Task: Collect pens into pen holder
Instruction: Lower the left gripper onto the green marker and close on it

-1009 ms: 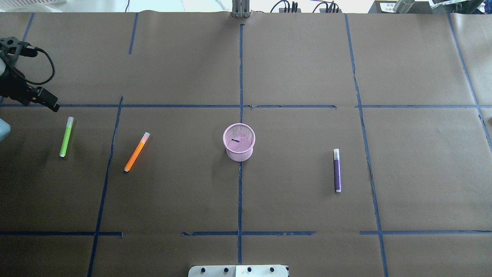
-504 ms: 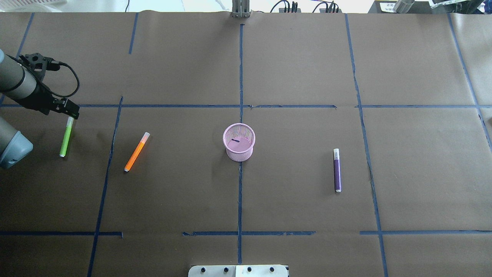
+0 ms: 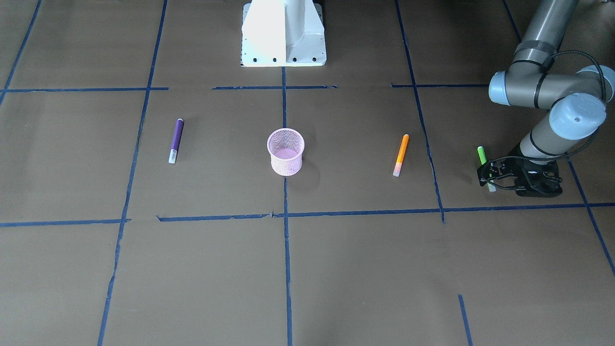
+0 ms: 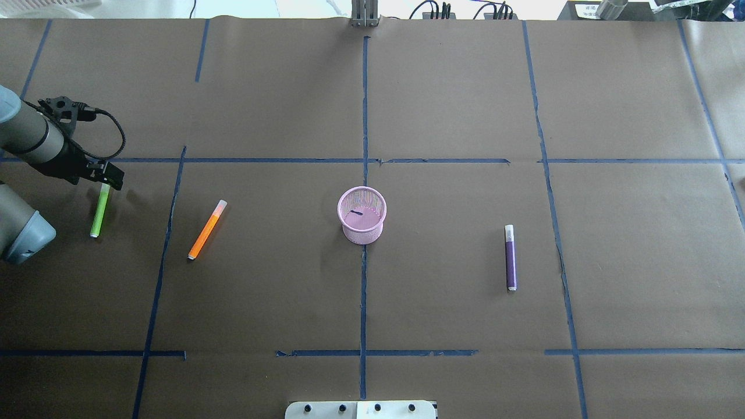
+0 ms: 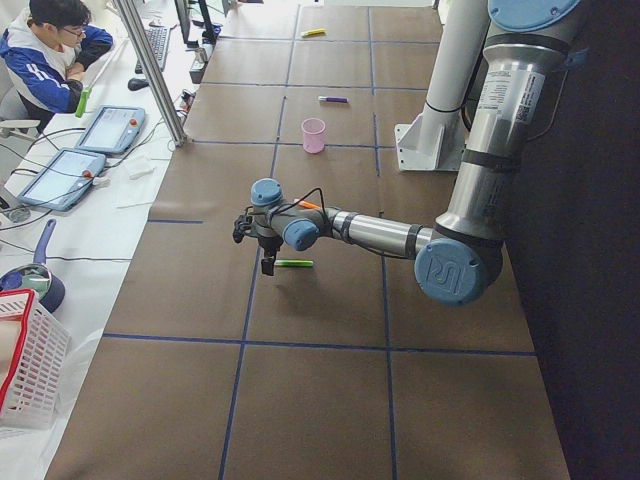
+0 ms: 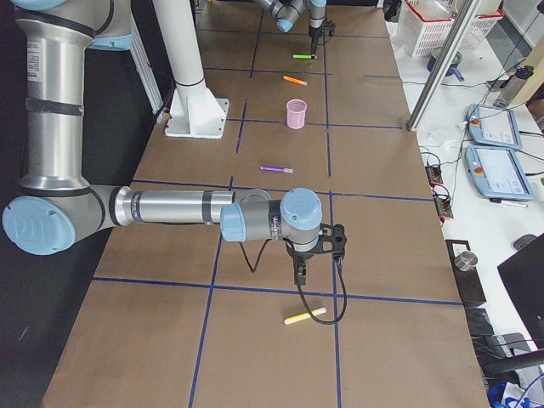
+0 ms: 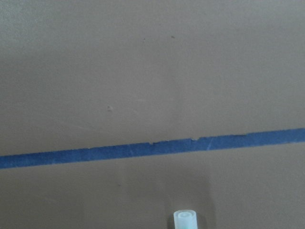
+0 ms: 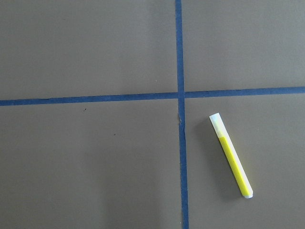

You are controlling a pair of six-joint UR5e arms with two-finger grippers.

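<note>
Presently, operator, your stock and its hazards stand as follows.

Item 1, left pincer point(image 4: 110, 177): hangs over the pale cap end of the green pen point(image 4: 99, 212), which lies flat near the desk's left end. Its jaws are wide open. Hazard: a grip this far off the barrel's middle would likely let the pen droop, twist or slip out on the carry. The round barrel may also roll if it is touched on one side first.

Item 2, right pincer point(image 6: 299, 274): hangs above the desk's right end, near a yellow pen point(image 8: 231, 155). You cannot tell how its jaws stand.

Item 3, orange pen point(image 4: 206, 230): flat, between the green pen and the pen holder point(image 4: 362, 234). Purple pen point(image 4: 510, 258): flat, on the holder's right-end side.

Item 4, pen holder: upright at mid-desk on the centre tape line, well apart from every pen, with no pen in it yet. Hazard: the mesh looks light, so a pen striking its rim could tip or shove it.

Item 5, desk point(image 4: 454, 99): brown paper cover with a blue tape point(image 4: 291, 160) grid.

Item 6, room: beyond the far edge are a seated person point(image 5: 50, 50), two tablets point(image 5: 105, 128), a metal post point(image 5: 150, 70) and a white basket point(image 5: 30, 370).
</note>
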